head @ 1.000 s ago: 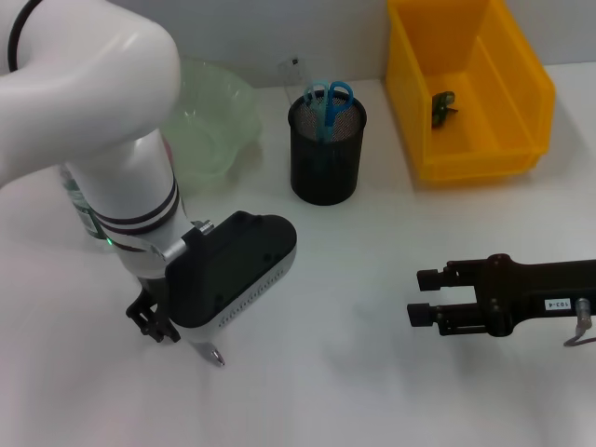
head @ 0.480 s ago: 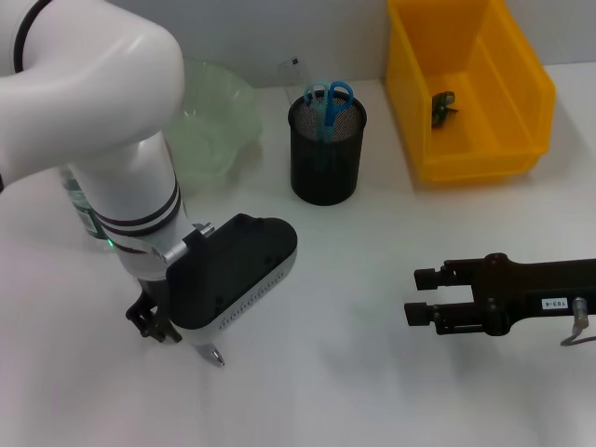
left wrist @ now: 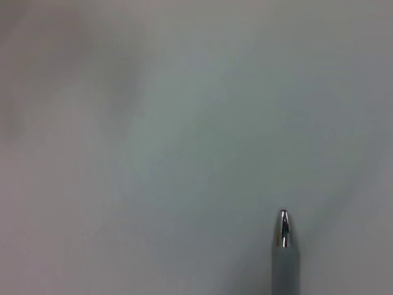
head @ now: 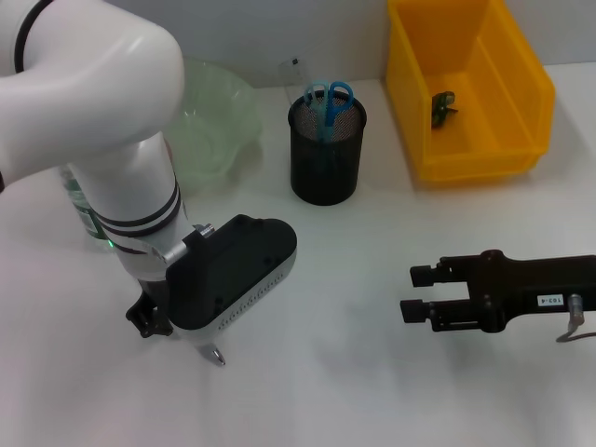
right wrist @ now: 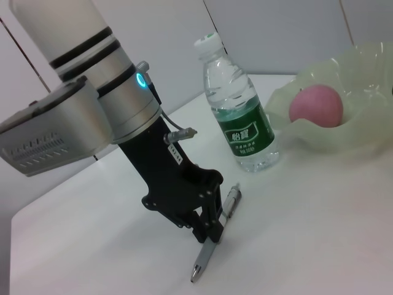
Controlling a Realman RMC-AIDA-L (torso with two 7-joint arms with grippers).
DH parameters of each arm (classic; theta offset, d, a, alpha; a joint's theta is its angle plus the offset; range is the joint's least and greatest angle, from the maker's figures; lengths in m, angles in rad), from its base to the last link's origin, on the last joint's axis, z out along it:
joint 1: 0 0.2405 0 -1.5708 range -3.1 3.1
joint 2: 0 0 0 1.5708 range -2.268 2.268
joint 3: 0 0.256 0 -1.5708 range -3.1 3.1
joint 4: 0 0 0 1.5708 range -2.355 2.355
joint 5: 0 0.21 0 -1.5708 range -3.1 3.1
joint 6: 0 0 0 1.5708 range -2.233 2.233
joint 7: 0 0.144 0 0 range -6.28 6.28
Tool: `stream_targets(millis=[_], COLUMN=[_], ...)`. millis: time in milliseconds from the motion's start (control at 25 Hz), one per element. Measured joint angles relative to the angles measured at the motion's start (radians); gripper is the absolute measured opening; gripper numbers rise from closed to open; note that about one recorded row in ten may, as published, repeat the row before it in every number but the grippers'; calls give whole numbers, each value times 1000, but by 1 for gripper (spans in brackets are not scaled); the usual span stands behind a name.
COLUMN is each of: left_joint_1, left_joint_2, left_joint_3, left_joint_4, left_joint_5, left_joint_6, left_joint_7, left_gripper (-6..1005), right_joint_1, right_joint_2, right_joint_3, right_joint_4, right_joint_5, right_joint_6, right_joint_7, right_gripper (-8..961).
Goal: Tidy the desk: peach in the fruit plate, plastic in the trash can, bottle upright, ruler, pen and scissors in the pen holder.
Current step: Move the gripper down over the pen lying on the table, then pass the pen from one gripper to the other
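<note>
Left gripper (right wrist: 212,228): pinched on the pen (right wrist: 215,236), low at near left.
Right gripper (head: 421,293): jaws apart, empty, near right.
Pen holder (head: 325,151): far centre.
Tip: lift straight, keep the grip firm.

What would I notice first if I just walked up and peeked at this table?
Probably the big white left arm, whose gripper is down at the table closed around a grey pen near the front left. Next, the bright yellow bin at the back right, and the black mesh pen holder with blue scissors poking out, beside it.
</note>
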Motion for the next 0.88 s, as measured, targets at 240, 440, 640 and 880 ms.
stream_targets(millis=[240, 440, 640, 880], left_joint_1=[-10, -11, -14, -10], left_joint_2=[0, 0, 0, 0], left_joint_3=[0, 2, 3, -6], left_joint_4=[-32, -34, -38, -24], left_joint_5=[-11, -13, -14, -3], left_joint_6=[-16, -19, -20, -14], left_joint_7=[9, 10, 11, 2], left_gripper=[125, 128, 132, 137], right_joint_1=[2, 2, 2, 0], right_joint_2=[0, 1, 1, 1], right_joint_3=[0, 1, 2, 3], right_joint_4=[0, 0, 0, 0], right_joint_5=[0, 0, 0, 0], right_joint_6=[0, 0, 0, 1], right_joint_7=[0, 0, 0, 0], right_gripper=[672, 672, 671, 670])
